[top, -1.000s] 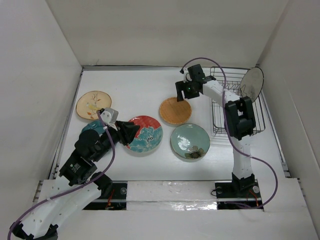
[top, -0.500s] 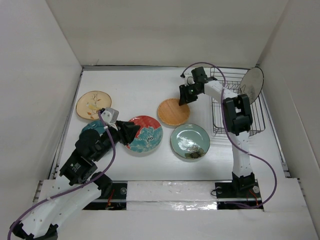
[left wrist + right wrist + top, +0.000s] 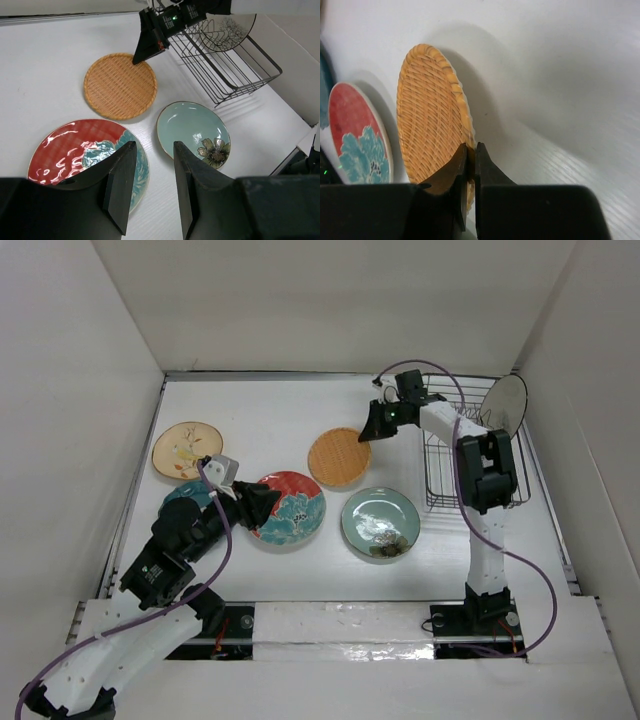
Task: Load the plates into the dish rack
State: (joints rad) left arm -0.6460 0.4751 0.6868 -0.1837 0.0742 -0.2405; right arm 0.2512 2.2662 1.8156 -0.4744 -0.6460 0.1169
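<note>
Top view, read from the bottom edge upward. At lower centre the left gripper [image 3: 256, 505] hovers over the red plate with teal flowers [image 3: 295, 508], jaws apart and empty. A teal blue plate [image 3: 183, 494] shows partly beneath that arm. The pale green plate [image 3: 380, 523] lies flat, lower right of centre.

At centre is the orange woven plate [image 3: 339, 457]. The right gripper [image 3: 372, 430] is clamped on its upper-right rim, and the wrist view shows both jaws pinched onto the woven edge. Whether that edge has left the table [image 3: 260, 410] is not certain.

The tan floral plate [image 3: 187, 450] sits at middle left. At upper right, the black wire dish rack [image 3: 436, 470] holds one white plate with dark rim [image 3: 503, 405], upright in its upper-right corner.

Step in hand: pick-up of the orange plate, with five plates outside the rack. The next move calls for lifting it, turning it on edge and lowering it between free bars, clear of the white plate.
</note>
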